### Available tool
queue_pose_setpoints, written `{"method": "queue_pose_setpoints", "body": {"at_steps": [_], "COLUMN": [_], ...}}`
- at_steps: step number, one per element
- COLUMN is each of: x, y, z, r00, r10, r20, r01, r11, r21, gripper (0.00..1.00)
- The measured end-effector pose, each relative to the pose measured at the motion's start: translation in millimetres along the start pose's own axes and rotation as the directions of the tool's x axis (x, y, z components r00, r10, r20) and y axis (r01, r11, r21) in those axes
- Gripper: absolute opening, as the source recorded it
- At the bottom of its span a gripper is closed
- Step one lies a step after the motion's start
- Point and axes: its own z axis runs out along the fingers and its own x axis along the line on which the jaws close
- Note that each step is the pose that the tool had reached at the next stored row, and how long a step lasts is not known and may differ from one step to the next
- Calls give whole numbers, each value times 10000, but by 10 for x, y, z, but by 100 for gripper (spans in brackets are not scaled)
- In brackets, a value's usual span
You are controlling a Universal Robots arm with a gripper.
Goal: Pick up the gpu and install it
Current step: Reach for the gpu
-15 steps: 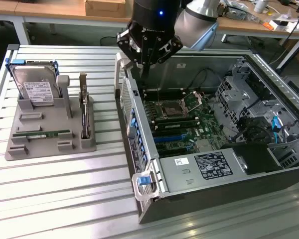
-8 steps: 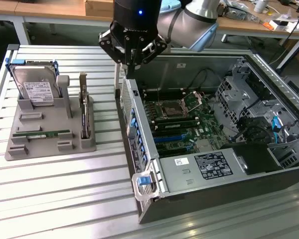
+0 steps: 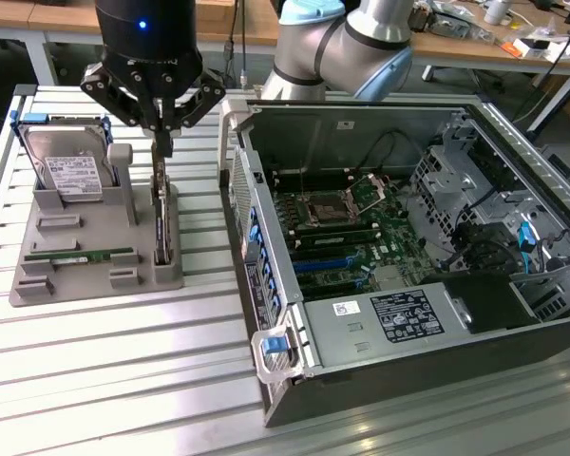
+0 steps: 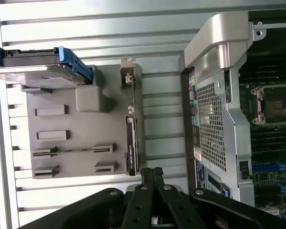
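One gpu [image 3: 161, 223] on edge, alongside case [image 3: 342, 119]

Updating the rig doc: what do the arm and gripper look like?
The arm has silver-grey tubular links with pale blue joint caps. The gripper is black, with a round body carrying a small blue light. Its two linkage-style fingers have visible pivot pins.
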Motion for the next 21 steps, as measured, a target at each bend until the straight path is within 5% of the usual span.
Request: {"method": "queue_pose_setpoints", "body": {"at_steps": [1, 16, 20, 21], "x": [62, 65, 69, 71], "y": [-5, -5, -6, -6], "z": [-2, -2, 8, 28], "r00": [10000, 10000, 10000, 10000], "r10": [0, 0, 0, 3], "r20": [2, 3, 4, 0], "r01": [0, 0, 0, -3], "r11": [10000, 10000, 10000, 10000], "r21": [1, 1, -20, -50], "gripper": [11, 11, 36, 36]}}
